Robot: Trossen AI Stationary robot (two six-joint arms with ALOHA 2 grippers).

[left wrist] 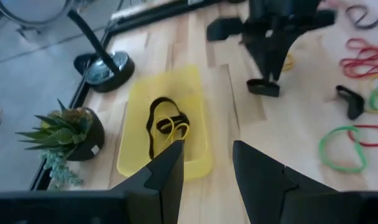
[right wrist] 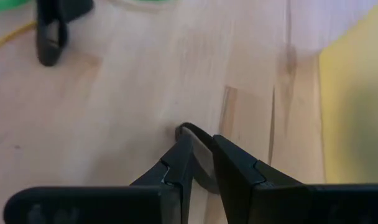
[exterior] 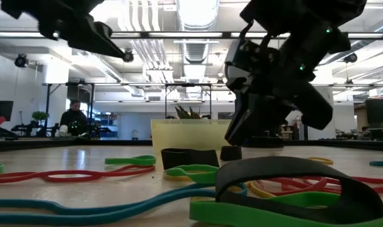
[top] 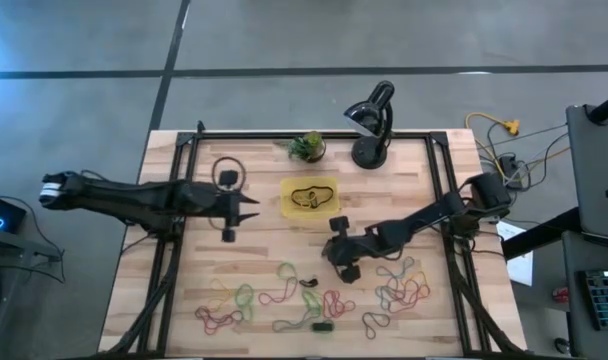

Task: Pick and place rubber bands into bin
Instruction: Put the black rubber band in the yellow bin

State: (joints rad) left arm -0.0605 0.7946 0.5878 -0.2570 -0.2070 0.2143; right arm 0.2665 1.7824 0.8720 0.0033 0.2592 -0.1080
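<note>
About to pinch a thin dark rubber band point(right wrist: 195, 142) between right gripper point(right wrist: 201, 163) fingers, translucent-yellow plastic bin point(right wrist: 357, 106) just beyond. Pinch firmly; release above bin. Left gripper point(left wrist: 207, 163) fingers spread, idle.

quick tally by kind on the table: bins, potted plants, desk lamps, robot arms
bin: 1
potted plant: 1
desk lamp: 1
robot arms: 2
total: 5
</note>
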